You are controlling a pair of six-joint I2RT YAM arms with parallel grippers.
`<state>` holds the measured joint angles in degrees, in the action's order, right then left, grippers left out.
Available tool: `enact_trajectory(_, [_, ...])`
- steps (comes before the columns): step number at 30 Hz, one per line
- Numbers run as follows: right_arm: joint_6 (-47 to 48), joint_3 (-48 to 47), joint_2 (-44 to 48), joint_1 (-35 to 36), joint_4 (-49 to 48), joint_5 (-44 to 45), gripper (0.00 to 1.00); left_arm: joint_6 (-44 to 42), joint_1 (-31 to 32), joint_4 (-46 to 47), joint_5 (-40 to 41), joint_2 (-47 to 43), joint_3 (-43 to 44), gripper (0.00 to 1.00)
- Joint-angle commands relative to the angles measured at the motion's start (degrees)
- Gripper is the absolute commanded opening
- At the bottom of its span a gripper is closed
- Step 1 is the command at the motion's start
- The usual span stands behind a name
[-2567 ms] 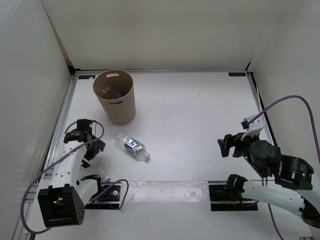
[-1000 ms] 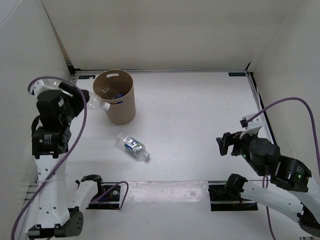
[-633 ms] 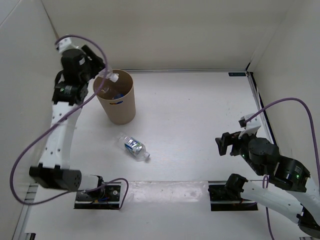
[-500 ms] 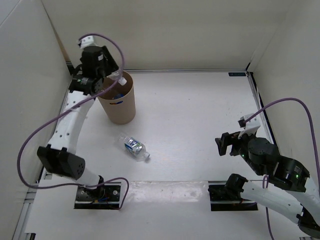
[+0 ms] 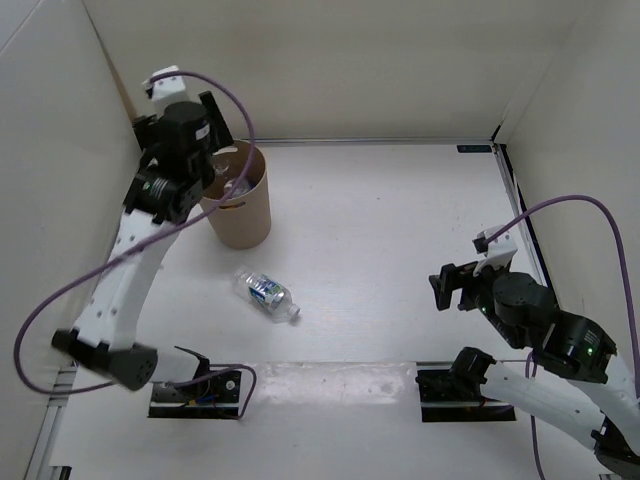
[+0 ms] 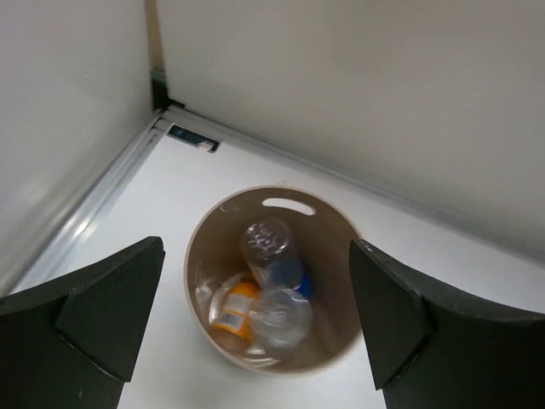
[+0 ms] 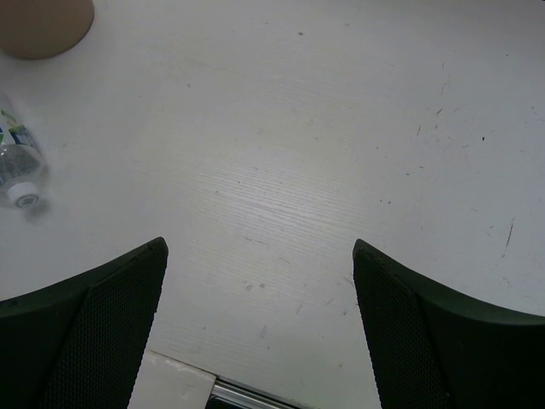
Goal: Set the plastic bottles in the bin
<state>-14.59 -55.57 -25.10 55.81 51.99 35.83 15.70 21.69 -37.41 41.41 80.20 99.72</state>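
Observation:
The tan bin (image 5: 240, 212) stands at the back left, and its rim (image 6: 189, 264) shows in the left wrist view. Inside lie a clear bottle with a blue label (image 6: 271, 247), an orange bottle (image 6: 228, 308) and another clear bottle (image 6: 281, 317). My left gripper (image 5: 222, 160) hangs high above the bin's mouth, open and empty (image 6: 255, 251). One clear bottle with a blue label (image 5: 268, 293) lies on the table in front of the bin; it also shows in the right wrist view (image 7: 17, 166). My right gripper (image 5: 455, 288) is open and empty (image 7: 259, 256) above bare table at the right.
White walls enclose the table on three sides; the left wall and back corner are close to the bin. A metal rail (image 6: 94, 204) runs along the left edge. Arm base plates (image 5: 200, 385) sit at the near edge. The bin's foot (image 7: 43, 17) shows in the right wrist view.
My left arm rose from the near left, carried a clear bottle up over the bin and let it go; that bottle now lies inside. The right arm barely moved.

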Motion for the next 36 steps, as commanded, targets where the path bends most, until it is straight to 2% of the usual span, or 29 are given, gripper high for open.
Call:
enact_trajectory(1, [1.1, 0.3, -1.1, -1.7, -3.0, -1.9, 0.90, 9.0, 2.1, -9.6, 3.9, -12.1, -6.6, 1.00])
enact_trajectory(2, [1.3, 0.4, -1.3, -2.0, -3.4, -2.8, 0.90, 16.8, 2.1, -10.1, 2.1, -18.6, -10.0, 1.00])
enact_trajectory(3, [1.4, 0.2, -1.4, -2.4, -3.6, -3.0, 0.90, 18.4, 2.2, -8.1, -5.8, -20.9, -13.8, 1.00])
enact_trajectory(4, [1.5, 0.5, -1.1, -3.1, -3.7, -3.2, 0.90, 20.2, 2.6, -6.6, -8.2, -24.5, -17.5, 1.00])
enact_trajectory(5, [1.7, 0.5, -1.2, -3.4, -3.7, -3.5, 0.90, 24.4, 2.7, -4.9, -10.5, -26.1, -28.9, 1.00])
enact_trajectory(6, [1.7, 0.6, -1.2, -3.6, -3.9, -3.6, 0.90, 26.5, 3.3, -3.5, -15.3, -28.8, -31.8, 1.00])
enact_trajectory(7, [1.8, 0.7, -1.2, -3.5, -4.1, -3.9, 0.90, 30.7, 4.1, -4.0, -16.0, -29.1, -38.2, 1.00])
enact_trajectory(9, [1.9, 0.7, -1.5, -3.3, -4.1, -3.8, 0.90, 39.5, 5.1, -7.6, -16.5, -29.5, -43.4, 1.00])
enact_trajectory(11, [1.8, 0.6, -1.8, -2.9, -3.8, -3.4, 0.90, 42.7, 7.8, -7.0, -16.2, -29.6, -48.5, 1.00])
enact_trajectory(12, [1.8, 0.6, -1.9, -2.7, -3.9, -3.4, 0.90, 47.9, 9.6, -6.5, -14.8, -29.1, -51.9, 1.00])
enact_trajectory(15, [1.6, 0.6, -2.0, -2.1, -3.6, -2.3, 0.90, 53.4, 12.9, -4.9, -13.3, -28.4, -56.9, 1.00])
enact_trajectory(16, [1.7, 0.6, -1.8, -1.9, -3.6, -2.0, 0.90, 54.2, 13.5, -2.4, -13.1, -27.3, -57.8, 1.00])
enact_trajectory(23, [1.5, 0.4, -2.1, -2.4, -3.4, -2.3, 0.90, 57.6, 13.2, -0.7, -15.5, -15.7, -57.4, 1.00])
enact_trajectory(29, [1.8, 0.6, -1.8, -2.6, -3.6, -2.6, 0.90, 57.0, 10.0, 2.9, -22.1, -4.4, -54.2, 1.00])
enact_trajectory(34, [1.5, 0.6, -1.7, -1.9, -3.3, -1.6, 0.90, 57.1, 7.6, 5.9, -28.7, 1.1, -55.3, 1.00])
enact_trajectory(36, [1.4, 0.6, -1.7, -1.9, -3.4, -1.5, 0.90, 57.3, 7.3, 6.4, -30.5, 2.9, -56.2, 0.92])
